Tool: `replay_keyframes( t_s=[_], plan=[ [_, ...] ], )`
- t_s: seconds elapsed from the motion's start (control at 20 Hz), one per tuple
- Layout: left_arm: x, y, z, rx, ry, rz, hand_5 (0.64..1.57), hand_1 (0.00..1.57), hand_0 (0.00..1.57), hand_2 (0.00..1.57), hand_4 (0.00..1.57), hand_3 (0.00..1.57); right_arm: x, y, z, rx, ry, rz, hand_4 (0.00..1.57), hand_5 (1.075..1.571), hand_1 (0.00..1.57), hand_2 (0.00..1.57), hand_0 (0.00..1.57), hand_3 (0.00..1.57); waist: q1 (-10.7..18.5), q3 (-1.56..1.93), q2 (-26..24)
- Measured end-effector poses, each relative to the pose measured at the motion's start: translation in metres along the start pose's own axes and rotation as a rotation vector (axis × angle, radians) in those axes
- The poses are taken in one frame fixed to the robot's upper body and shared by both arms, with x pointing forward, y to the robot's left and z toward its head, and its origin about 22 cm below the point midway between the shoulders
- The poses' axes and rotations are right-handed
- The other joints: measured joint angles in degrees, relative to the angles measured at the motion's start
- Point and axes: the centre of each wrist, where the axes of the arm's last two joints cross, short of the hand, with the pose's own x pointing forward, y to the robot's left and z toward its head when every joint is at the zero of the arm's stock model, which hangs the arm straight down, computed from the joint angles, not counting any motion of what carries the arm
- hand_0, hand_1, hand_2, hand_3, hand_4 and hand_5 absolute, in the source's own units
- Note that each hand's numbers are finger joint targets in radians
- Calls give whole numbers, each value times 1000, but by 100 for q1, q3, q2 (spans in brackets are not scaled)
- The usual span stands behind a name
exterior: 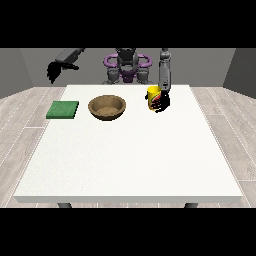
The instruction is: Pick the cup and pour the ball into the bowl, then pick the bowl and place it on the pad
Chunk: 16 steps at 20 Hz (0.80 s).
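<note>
A yellow cup [152,94] with a red mark stands upright on the white table [130,160], right of centre near the far edge. The hand at the view's right [162,101] is against the cup's right side, its dark fingers wrapped round the lower part. The ball is hidden from this view. A brown wooden bowl [107,107] sits to the cup's left. Further left lies a flat green pad [63,109] near the table's left edge. The hand at the view's left [54,70] hangs raised in the air beyond the table's far left corner, fingers drooping downward.
The robot's torso [127,65] stands behind the table's far edge. The table's front half stretches toward the camera, bare white. Wooden floor surrounds the table.
</note>
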Motion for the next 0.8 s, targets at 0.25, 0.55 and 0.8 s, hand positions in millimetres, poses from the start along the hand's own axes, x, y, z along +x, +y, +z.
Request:
replay_keyframes(
  t_s=[0.25,0.55,0.8],
  plan=[
    [0,-10,9,-51,49,-58,1304,1341,1341,1571,1532,1571,-8,-15,13,-42,83,6,0,1570,0,0,0,0,163,-87,-389],
    [8,35,-42,-170,106,-335,1291,1450,1450,1571,1571,1571,-26,-22,28,-81,222,-1,0,1569,0,0,0,0,427,-118,-1271],
    [34,51,-103,-202,107,-528,1274,1486,1486,1571,1571,1571,-34,-23,27,-95,243,-27,0,1569,0,0,0,0,470,-129,-1382]
  ],
)
